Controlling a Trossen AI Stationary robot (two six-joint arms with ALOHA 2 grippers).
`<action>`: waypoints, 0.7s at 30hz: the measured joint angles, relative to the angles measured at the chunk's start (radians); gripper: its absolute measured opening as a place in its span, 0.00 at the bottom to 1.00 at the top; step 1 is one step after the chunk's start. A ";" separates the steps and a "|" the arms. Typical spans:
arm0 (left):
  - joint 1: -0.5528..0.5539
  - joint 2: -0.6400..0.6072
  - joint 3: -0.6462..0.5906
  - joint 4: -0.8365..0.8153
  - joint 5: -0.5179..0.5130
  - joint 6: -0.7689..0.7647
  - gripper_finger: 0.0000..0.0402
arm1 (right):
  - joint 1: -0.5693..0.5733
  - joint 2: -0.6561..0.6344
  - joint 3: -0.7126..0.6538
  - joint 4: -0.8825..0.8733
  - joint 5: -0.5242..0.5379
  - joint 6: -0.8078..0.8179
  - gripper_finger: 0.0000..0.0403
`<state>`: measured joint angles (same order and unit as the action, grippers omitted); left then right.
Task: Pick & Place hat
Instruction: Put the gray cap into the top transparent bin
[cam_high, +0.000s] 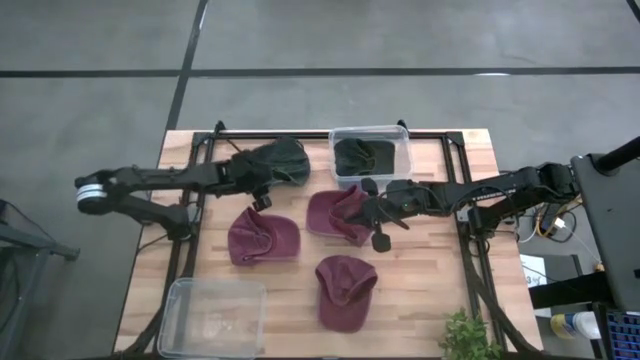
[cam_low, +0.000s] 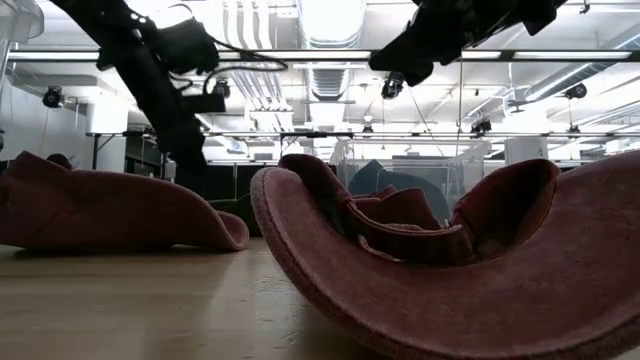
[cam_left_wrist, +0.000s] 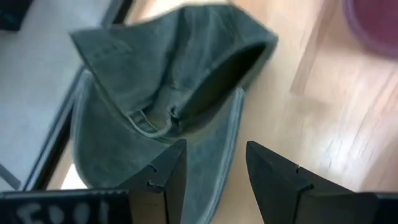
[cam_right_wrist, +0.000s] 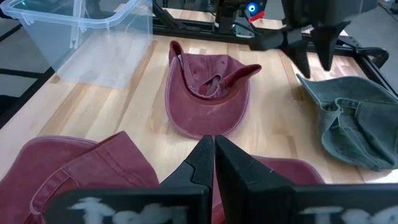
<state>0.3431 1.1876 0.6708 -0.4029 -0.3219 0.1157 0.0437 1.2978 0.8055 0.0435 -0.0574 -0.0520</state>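
While the left gripper (cam_left_wrist: 211, 177) hovers, jaws spread, over the crumpled green cloth hat (cam_high: 275, 162) near the counter's far edge, pickup is pending: descend, pinch; right gripper (cam_right_wrist: 214, 163) pressed together.

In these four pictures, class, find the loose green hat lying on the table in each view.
High view: green hat at the table's far edge, by the left gripper.
Low view: cannot tell.
Left wrist view: just past the open fingers.
Right wrist view: at one side.
Shared landmark: that left gripper.
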 joint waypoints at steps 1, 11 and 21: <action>0.000 0.017 0.000 -0.002 0.001 0.007 0.39 | 0.000 0.000 0.000 0.000 0.000 0.000 0.02; -0.005 0.116 0.022 0.001 -0.046 0.058 0.39 | 0.000 0.000 -0.001 0.000 0.000 0.000 0.02; -0.005 0.182 0.032 0.002 -0.096 0.076 0.39 | 0.000 0.000 -0.002 0.000 -0.001 0.005 0.02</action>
<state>0.3386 1.3697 0.7025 -0.4007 -0.4182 0.1917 0.0437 1.2980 0.8040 0.0437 -0.0582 -0.0467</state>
